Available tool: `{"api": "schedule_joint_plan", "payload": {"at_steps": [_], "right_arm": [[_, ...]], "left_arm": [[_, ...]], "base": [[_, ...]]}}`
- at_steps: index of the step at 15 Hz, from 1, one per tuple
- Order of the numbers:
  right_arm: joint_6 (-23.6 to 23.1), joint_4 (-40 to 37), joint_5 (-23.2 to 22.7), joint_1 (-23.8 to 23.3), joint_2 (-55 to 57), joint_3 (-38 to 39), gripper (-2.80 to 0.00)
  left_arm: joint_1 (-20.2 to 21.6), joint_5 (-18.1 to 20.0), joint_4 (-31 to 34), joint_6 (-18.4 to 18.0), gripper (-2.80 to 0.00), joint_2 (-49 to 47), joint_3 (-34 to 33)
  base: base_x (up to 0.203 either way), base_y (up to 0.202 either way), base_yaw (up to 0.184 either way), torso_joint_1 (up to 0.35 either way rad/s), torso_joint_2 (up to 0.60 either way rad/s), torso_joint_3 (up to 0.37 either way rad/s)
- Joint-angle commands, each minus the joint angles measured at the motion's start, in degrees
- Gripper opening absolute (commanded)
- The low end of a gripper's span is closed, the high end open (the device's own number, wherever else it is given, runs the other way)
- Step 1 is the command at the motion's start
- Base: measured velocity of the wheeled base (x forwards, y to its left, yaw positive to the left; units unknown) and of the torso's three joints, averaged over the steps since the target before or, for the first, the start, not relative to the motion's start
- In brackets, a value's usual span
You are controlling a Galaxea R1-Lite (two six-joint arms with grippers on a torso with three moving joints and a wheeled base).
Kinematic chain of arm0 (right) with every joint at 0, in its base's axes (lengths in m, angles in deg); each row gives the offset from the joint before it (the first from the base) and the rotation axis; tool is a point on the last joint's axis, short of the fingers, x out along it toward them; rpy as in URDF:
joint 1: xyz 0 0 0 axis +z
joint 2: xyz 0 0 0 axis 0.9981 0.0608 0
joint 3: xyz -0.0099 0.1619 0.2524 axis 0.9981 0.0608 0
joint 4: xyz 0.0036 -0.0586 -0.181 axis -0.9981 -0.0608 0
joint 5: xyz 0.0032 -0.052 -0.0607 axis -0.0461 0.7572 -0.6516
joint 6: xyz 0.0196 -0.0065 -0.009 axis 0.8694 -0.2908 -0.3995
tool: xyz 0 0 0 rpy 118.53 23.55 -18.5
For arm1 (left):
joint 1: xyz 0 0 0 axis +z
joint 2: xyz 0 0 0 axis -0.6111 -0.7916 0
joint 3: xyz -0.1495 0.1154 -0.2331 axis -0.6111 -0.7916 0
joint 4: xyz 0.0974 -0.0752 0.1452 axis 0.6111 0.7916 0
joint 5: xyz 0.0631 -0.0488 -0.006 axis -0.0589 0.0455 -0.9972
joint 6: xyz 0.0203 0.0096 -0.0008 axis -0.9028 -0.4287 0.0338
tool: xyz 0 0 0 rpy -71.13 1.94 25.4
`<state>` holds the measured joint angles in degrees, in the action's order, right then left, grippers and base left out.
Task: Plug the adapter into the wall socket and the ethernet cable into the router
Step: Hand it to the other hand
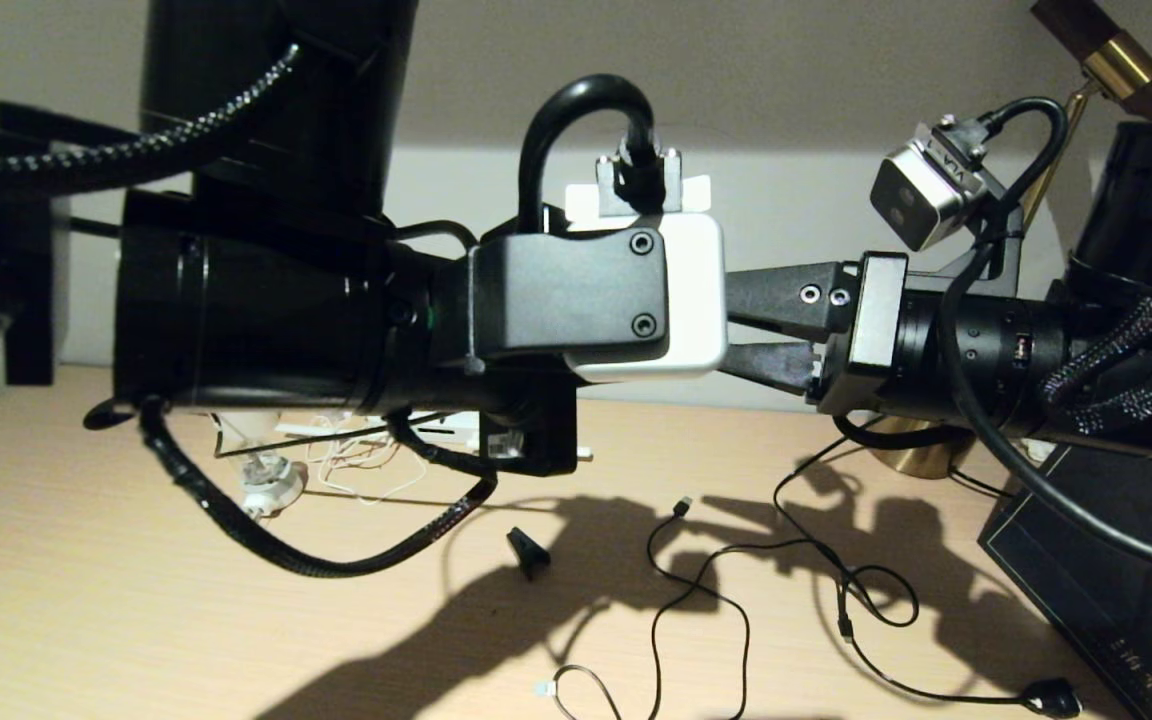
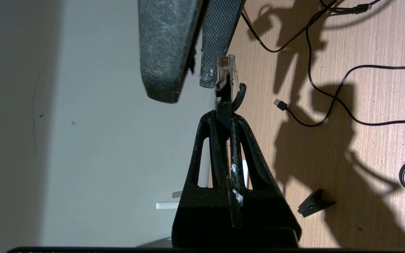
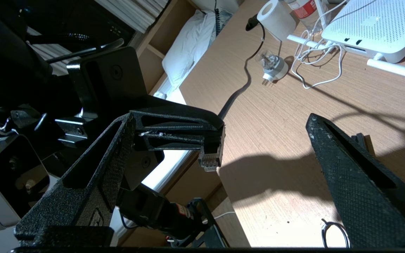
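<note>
Left pincer [image 2: 229, 116] clamped on the ethernet cable [image 2: 225, 75] above the counter [image 2: 364, 158]; clear plug points along the fingers toward the right pincer [image 3: 258, 140], which stands apart, facing it.

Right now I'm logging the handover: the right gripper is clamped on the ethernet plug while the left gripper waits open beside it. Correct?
Swapped. The left wrist view shows the left gripper shut on the ethernet cable's clear plug; the right wrist view shows the right gripper open around it.

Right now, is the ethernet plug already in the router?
No. The left end effector pinches the clear plug of the ethernet cable in the air, away from the router on the desk.
</note>
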<state>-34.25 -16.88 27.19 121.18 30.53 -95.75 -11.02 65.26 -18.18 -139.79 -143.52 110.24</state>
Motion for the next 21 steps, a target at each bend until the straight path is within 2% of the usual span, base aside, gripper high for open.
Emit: {"api": "schedule_joint_plan", "payload": {"at_steps": [1,8,9,21], "right_arm": [[0.1,0.2,-0.2,0.0,-0.2,0.2,0.00],[-0.1,0.1,-0.2,0.9,-0.2,1.1,0.00],[0.0,0.1,-0.2,1.1,-0.2,1.1,-2.80],[0.1,0.2,-1.7,1.2,-0.4,3.0,-2.80]], "left_arm": [[-0.2,-0.1,0.0,-0.4,-2.80,0.1,0.0],[-0.1,0.0,0.0,-0.3,-2.80,0.7,-0.3],[-0.1,0.0,0.0,-0.3,-2.80,0.8,-0.5],[-0.1,0.1,-1.5,0.0,-2.80,0.9,-1.9]], "base": [[0.000,0.000,0.000,0.000,0.00,0.000],[0.000,0.000,0.000,0.000,0.00,0.000],[0.000,0.000,0.000,0.000,0.00,0.000],[0.000,0.000,0.000,0.000,0.00,0.000]]}}
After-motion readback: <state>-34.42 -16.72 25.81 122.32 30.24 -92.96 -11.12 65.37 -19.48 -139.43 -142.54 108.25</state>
